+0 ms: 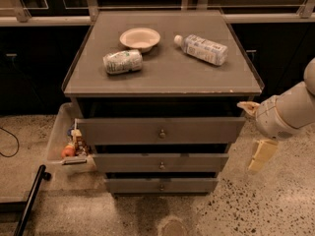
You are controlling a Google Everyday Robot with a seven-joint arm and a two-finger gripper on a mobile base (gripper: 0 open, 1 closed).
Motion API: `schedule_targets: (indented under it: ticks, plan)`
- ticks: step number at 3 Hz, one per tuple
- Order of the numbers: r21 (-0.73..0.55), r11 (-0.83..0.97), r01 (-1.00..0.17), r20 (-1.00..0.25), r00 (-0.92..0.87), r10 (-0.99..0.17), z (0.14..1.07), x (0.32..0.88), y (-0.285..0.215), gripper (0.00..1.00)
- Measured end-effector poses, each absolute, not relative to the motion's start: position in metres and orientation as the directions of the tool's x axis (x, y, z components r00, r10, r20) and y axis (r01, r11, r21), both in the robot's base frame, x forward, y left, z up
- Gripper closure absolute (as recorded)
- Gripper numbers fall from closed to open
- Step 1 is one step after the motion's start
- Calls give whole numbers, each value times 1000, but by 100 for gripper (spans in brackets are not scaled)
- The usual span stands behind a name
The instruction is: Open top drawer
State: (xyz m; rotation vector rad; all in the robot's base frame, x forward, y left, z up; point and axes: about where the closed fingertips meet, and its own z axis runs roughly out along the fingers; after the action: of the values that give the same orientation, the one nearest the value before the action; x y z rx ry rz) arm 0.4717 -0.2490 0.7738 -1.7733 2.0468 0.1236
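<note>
Drawers [161, 162] 3 | bowl [140, 38] 1 | claw [248, 136] right of top drawer [160, 131], spread, empty

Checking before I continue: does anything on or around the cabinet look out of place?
The can and bottle lie on their sides on the cabinet top, nothing spilled. The top drawer looks slightly out. The gripper is beside its right end, away from the knob.

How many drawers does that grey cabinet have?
3, stacked: the top drawer, the middle drawer under it, the bottom drawer lowest. The gripper hangs open beside the top drawer's right end.
</note>
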Motion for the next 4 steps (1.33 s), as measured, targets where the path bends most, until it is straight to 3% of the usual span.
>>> schedule_targets:
  ticks: [1, 4]
  plan:
    - [-296, 82, -952, -366, 34, -930, 760, 495, -246, 0]
    - [-266, 107, -958, -384, 4, -923, 724, 513, -243, 0]
